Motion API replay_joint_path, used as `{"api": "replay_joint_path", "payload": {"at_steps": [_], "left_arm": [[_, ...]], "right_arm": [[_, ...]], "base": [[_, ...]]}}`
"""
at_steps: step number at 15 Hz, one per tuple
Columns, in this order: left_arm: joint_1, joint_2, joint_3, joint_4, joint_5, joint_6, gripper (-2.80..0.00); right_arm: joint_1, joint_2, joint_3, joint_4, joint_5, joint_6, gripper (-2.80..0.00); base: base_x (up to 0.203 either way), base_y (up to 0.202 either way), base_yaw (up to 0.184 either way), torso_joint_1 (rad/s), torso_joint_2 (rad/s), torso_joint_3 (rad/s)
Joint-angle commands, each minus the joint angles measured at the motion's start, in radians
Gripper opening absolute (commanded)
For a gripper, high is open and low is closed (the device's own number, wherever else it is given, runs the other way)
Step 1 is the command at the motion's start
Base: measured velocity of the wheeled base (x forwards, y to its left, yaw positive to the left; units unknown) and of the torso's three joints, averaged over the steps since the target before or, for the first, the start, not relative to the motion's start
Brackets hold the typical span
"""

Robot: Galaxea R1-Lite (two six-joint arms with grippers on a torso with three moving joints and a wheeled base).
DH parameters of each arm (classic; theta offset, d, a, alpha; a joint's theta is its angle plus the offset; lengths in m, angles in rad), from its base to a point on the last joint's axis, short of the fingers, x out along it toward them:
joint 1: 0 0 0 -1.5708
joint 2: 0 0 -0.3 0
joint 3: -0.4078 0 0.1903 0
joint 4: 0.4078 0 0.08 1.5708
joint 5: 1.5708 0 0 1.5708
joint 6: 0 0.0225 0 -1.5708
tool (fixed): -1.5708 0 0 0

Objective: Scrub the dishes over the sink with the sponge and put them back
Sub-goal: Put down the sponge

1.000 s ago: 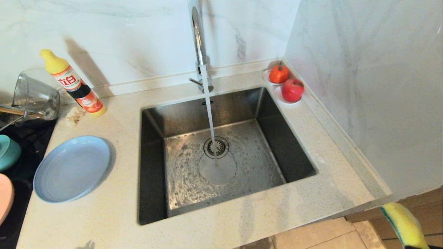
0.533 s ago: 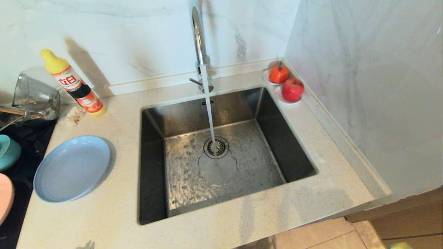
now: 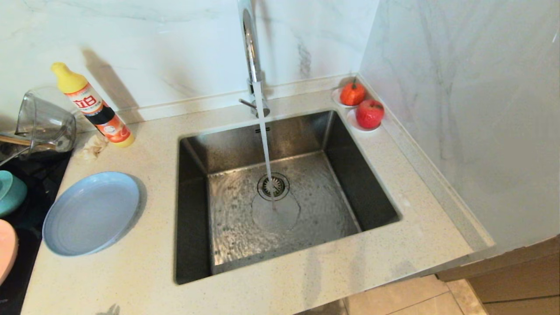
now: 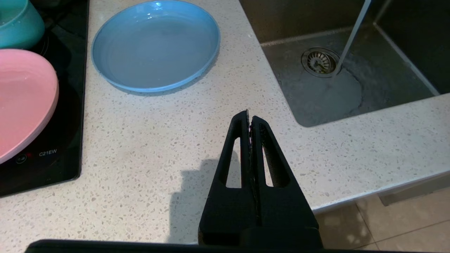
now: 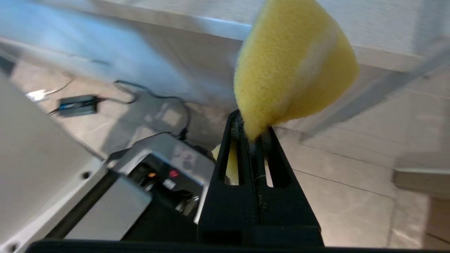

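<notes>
Yellow sponge (image 5: pixel 291 66) pinched in the right gripper (image 5: pixel 252 135), low beside the counter edge, above the tiled floor.

Grey-blue plate (image 3: pixel 91 212) flat on the counter left of the sink (image 3: pixel 280 192) — water running from the faucet (image 3: pixel 251 52) onto the drain; teal bowl (image 3: pixel 9 191) and pink plate (image 3: pixel 6 251) on the black cooktop (image 4: pixel 45 154). Left gripper (image 4: pixel 250 121) clenched on nothing, above the counter (image 3: pixel 131 280).

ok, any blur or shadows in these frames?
Right wrist view: background smeared, sponge in the right gripper fairly sharp. Left wrist view: crisp, left gripper casts a shadow on the counter. Head view: sharp, bottle shadow on the wall.
</notes>
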Motion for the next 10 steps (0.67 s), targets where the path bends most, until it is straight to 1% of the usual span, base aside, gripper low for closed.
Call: {"api": "replay_joint_path", "payload": {"at_steps": [1, 3, 7, 9, 10], "left_arm": [[0.000, 0.001, 0.034, -0.001, 0.000, 0.000, -2.80], [0.000, 0.001, 0.034, -0.001, 0.000, 0.000, -2.80], [0.000, 0.001, 0.034, -0.001, 0.000, 0.000, -2.80], [-0.001, 0.001, 0.034, -0.001, 0.000, 0.000, -2.80], [0.000, 0.001, 0.034, -0.001, 0.000, 0.000, -2.80]], "right_arm": [[-0.008, -0.054, 0.026, 0.001, -0.011, 0.002, -2.80], [-0.026, -0.088, 0.044, 0.004, -0.010, 0.008, -2.80], [-0.040, -0.093, 0.044, 0.003, -0.010, 0.016, -2.80], [-0.040, -0.061, 0.043, -0.001, -0.016, 0.015, -2.80], [-0.040, -0.009, 0.038, -0.022, -0.022, 0.016, -2.80]], "base": [[0.000, 0.000, 0.000, 0.000, 0.00, 0.000], [0.000, 0.000, 0.000, 0.000, 0.00, 0.000], [0.000, 0.000, 0.000, 0.000, 0.00, 0.000], [0.000, 0.000, 0.000, 0.000, 0.00, 0.000], [0.000, 0.000, 0.000, 0.000, 0.00, 0.000]]}}
